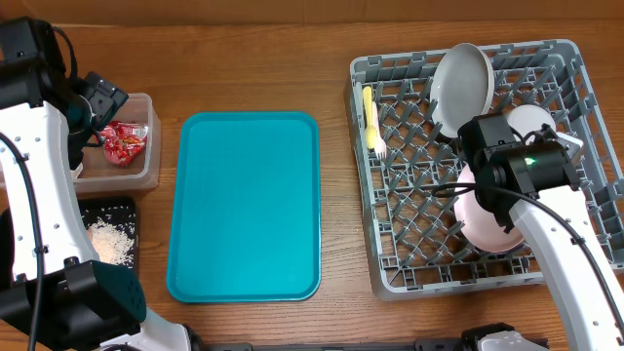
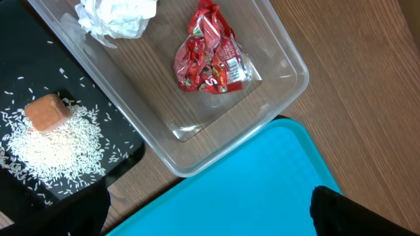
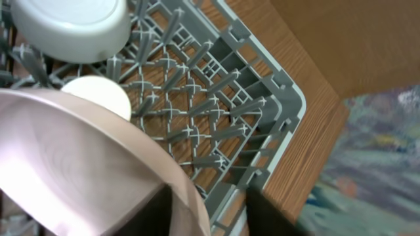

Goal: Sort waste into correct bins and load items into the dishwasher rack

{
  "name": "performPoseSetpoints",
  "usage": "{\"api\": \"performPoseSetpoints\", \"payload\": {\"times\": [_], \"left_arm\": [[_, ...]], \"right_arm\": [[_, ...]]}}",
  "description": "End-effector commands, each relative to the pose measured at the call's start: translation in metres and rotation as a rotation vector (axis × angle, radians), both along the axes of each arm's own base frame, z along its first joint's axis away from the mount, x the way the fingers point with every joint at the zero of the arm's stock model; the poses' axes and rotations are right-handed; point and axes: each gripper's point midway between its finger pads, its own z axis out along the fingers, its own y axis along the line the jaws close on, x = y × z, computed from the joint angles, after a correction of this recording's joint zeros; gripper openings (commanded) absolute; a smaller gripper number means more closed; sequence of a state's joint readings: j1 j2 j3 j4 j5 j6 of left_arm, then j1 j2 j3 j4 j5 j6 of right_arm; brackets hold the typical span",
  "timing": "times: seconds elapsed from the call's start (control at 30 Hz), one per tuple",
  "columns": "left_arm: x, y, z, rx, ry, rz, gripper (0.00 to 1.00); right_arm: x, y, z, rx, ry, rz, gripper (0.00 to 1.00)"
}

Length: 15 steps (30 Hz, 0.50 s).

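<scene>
In the right wrist view a pale pink plate [image 3: 79,164] stands on edge in the grey dishwasher rack [image 3: 289,98]. My right gripper [image 3: 210,216] is open around the plate's rim, which lies by the left finger with a gap to the right finger. Overhead, the pink plate [image 1: 483,219] sits under that arm, beside a white bowl [image 1: 463,83], a white cup [image 1: 531,117] and a yellow spoon [image 1: 370,117]. My left gripper [image 2: 213,219] hangs open and empty above the teal tray's [image 2: 262,183] edge. The clear tub [image 2: 289,65] holds red wrappers [image 2: 207,59] and a napkin [image 2: 118,16].
The black tray [image 2: 20,39] holds rice [image 2: 56,144] and an orange cube [image 2: 47,111]. Overhead, the teal tray [image 1: 244,205] lies between the bins and the rack [image 1: 390,278]. The rack's corner stands near the table's edge.
</scene>
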<state>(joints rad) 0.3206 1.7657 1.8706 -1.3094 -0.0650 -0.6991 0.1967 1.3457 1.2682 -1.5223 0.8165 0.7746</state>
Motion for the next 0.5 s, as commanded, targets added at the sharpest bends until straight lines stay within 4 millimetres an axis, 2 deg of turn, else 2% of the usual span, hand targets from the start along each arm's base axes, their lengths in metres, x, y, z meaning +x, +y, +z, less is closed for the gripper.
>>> {"api": "performPoseSetpoints", "payload": {"times": [0.0, 0.07, 0.17, 0.2, 0.23, 0.27, 0.33, 0.4, 0.47], "left_arm": [[-0.001, 0.002, 0.0, 0.013, 0.005, 0.001, 1.0], [-0.001, 0.002, 0.0, 0.013, 0.005, 0.001, 1.0], [-0.001, 0.002, 0.0, 0.013, 0.005, 0.001, 1.0], [-0.001, 0.002, 0.0, 0.013, 0.005, 0.001, 1.0], [-0.001, 0.002, 0.0, 0.013, 0.005, 0.001, 1.0], [-0.001, 0.002, 0.0, 0.013, 0.005, 0.001, 1.0], [-0.001, 0.002, 0.0, 0.013, 0.005, 0.001, 1.0], [-0.001, 0.002, 0.0, 0.013, 0.005, 0.001, 1.0], [-0.001, 0.002, 0.0, 0.013, 0.005, 0.001, 1.0]], "right_arm": [[0.005, -0.001, 0.013, -0.007, -0.052, -0.002, 0.8], [0.008, -0.001, 0.019, -0.004, -0.075, -0.006, 1.0], [0.008, -0.006, 0.023, -0.002, -0.093, -0.028, 0.99], [0.007, -0.009, 0.023, 0.0, -0.09, -0.041, 0.82], [0.005, -0.012, 0.021, 0.009, -0.085, -0.058, 0.71], [0.003, -0.015, 0.019, 0.03, -0.082, -0.077, 0.55], [0.0, -0.016, 0.011, 0.099, -0.079, -0.116, 0.29], [-0.002, -0.014, 0.001, 0.191, -0.077, -0.155, 0.16], [-0.004, -0.007, -0.01, 0.317, -0.075, -0.193, 0.12]]}}
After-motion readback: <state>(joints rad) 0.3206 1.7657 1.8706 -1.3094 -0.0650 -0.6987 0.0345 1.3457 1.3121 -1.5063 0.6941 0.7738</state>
